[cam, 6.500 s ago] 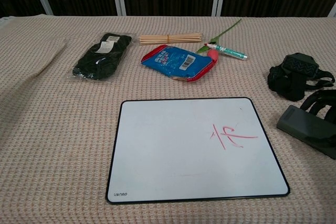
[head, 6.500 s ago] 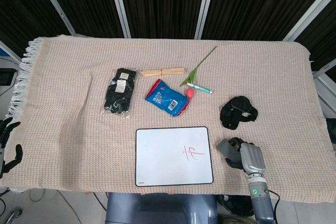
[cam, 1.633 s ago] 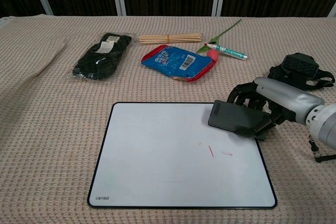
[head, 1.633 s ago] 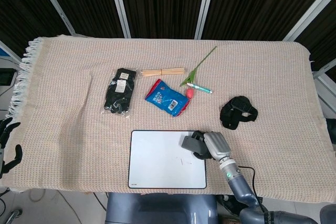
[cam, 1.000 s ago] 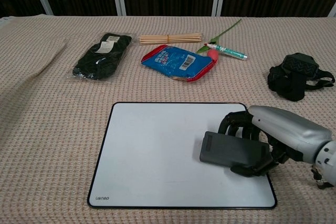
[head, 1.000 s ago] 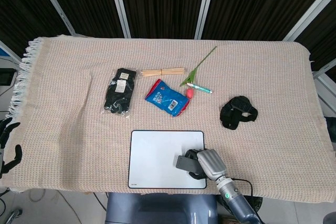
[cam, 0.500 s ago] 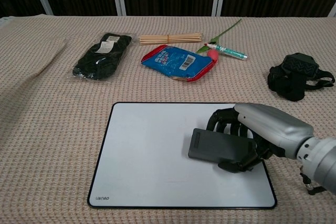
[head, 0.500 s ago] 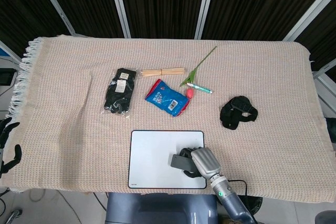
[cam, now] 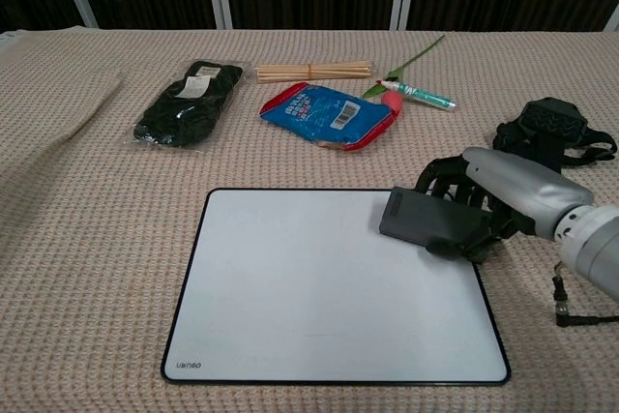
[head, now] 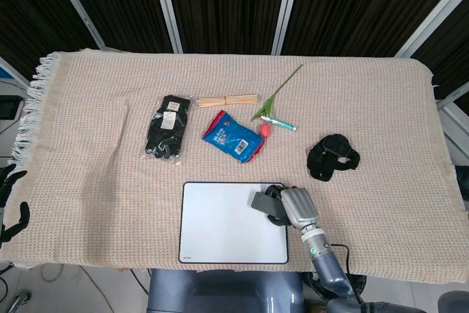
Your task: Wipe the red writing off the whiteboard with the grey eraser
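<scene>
The whiteboard [cam: 319,287] [head: 223,223] lies at the table's near edge, black-framed; I see no red writing on its white surface. My right hand [cam: 493,198] [head: 295,208] grips the grey eraser [cam: 426,221] [head: 263,201] over the board's far right corner. In the chest view the eraser's flat face lies against or just over the board. My left hand [head: 9,210] hangs off the table's left edge in the head view, dark fingers spread and nothing in them.
Behind the board lie a black glove pack [cam: 189,103], a bundle of wooden sticks [cam: 312,71], a blue and red snack packet [cam: 329,115], a green-stemmed flower with a marker [cam: 418,94], and a black strap bundle [cam: 544,137] at the right.
The right hand has carried the eraser from the board's lower right middle back up to its far right corner. The red marks seen earlier are gone. The board sits further left than at first.
</scene>
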Tool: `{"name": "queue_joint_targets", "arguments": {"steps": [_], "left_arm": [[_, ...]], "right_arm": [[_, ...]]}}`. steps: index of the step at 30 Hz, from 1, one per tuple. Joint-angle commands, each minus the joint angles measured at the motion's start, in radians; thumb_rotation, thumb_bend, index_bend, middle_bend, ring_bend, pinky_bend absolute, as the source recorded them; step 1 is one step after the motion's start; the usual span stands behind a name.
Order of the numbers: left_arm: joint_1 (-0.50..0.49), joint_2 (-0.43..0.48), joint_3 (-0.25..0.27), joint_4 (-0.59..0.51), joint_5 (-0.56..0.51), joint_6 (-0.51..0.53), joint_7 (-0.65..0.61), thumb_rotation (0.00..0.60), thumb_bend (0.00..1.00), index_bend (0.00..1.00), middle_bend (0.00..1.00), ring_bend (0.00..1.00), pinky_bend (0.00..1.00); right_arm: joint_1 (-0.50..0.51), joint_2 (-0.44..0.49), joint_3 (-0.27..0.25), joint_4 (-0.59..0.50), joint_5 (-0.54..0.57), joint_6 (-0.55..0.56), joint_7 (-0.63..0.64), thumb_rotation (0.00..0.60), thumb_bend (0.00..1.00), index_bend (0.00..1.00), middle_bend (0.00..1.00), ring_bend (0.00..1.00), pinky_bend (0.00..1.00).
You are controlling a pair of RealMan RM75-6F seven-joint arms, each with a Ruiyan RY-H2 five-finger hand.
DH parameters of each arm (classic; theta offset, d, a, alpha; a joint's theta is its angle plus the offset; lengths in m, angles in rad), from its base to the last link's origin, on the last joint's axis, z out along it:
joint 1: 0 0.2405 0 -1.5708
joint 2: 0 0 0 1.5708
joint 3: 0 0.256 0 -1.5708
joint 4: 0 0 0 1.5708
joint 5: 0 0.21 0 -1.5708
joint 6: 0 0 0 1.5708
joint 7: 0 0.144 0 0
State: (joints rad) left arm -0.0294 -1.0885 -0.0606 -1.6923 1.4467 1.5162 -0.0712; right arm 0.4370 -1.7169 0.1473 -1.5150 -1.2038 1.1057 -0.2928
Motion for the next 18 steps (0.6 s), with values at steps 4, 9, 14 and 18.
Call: {"name": "queue_joint_targets", "arguments": {"steps": [4, 9, 14, 18], "left_arm": [[0.000, -0.001, 0.000, 0.000, 0.001, 0.000, 0.002, 0.600, 0.56, 0.17, 0.05, 0.03, 0.09], [0.000, -0.003, 0.002, -0.003, 0.004, 0.002, 0.007, 0.600, 0.56, 0.17, 0.05, 0.03, 0.09], [0.000, -0.006, 0.003, -0.006, 0.005, 0.002, 0.015, 0.600, 0.56, 0.17, 0.05, 0.03, 0.09], [-0.001, -0.008, 0.003, -0.006, 0.003, 0.001, 0.020, 0.600, 0.56, 0.17, 0.05, 0.03, 0.09]], "right_arm": [[-0.004, 0.054, 0.020, -0.012, 0.017, 0.001, 0.025, 0.600, 0.52, 0.60, 0.56, 0.57, 0.47], [-0.010, 0.123, 0.023, -0.035, 0.011, -0.017, 0.086, 0.600, 0.52, 0.60, 0.56, 0.56, 0.47], [-0.008, 0.203, 0.009, -0.045, -0.026, -0.067, 0.189, 0.600, 0.52, 0.60, 0.54, 0.55, 0.45], [-0.010, 0.241, -0.012, -0.021, -0.067, -0.083, 0.250, 0.600, 0.51, 0.60, 0.53, 0.52, 0.42]]}}
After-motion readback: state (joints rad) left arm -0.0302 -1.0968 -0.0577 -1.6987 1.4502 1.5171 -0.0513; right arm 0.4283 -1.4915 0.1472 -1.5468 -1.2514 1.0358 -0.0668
